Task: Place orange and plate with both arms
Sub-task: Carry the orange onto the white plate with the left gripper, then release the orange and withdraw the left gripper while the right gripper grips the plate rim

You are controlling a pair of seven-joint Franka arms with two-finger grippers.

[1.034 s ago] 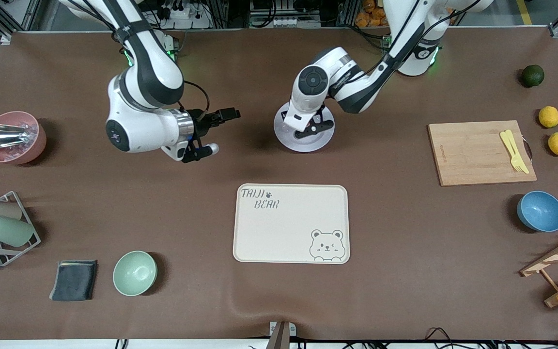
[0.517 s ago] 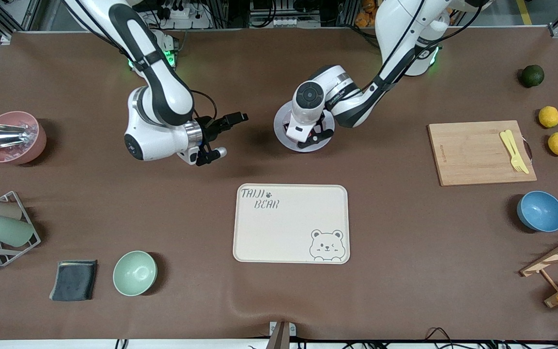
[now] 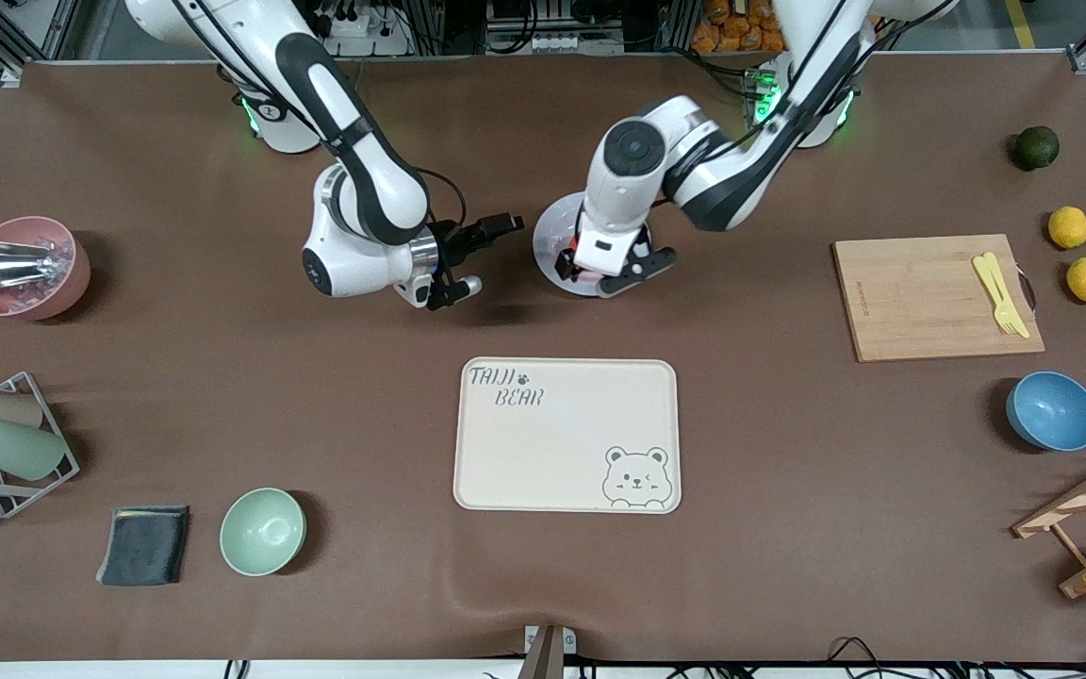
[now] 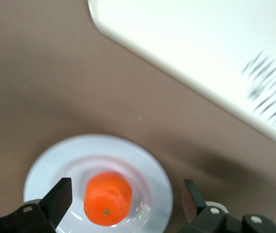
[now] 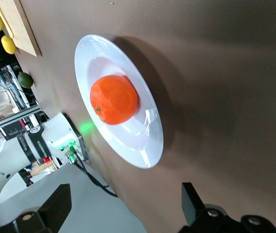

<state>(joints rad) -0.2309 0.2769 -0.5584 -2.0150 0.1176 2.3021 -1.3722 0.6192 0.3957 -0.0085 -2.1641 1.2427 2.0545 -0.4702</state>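
Observation:
The pale plate (image 3: pixel 551 236) lies on the brown table between the arms' bases and the cream tray. The orange (image 4: pixel 107 199) sits in its centre and is mostly hidden in the front view by the left hand. My left gripper (image 3: pixel 605 273) hangs over the plate, open, with a finger on each side of the orange (image 4: pixel 126 191) and not touching it. My right gripper (image 3: pixel 496 252) is open and empty, beside the plate toward the right arm's end of the table. Its wrist view shows the plate's rim (image 5: pixel 147 150), the orange (image 5: pixel 113 99) and its own gripper (image 5: pixel 124 193).
The cream bear tray (image 3: pixel 567 434) lies nearer the camera than the plate. A cutting board (image 3: pixel 920 302) with a yellow fork, two lemons (image 3: pixel 1069 227), a dark green fruit (image 3: pixel 1037 147) and a blue bowl (image 3: pixel 1052 411) are at the left arm's end. A pink bowl (image 3: pixel 24 269), cup rack, cloth and green bowl (image 3: pixel 262 531) are at the right arm's end.
My right gripper has moved across the table toward the plate, still open. My left gripper has shifted a little over the plate toward the cream tray. Plate and orange have not moved.

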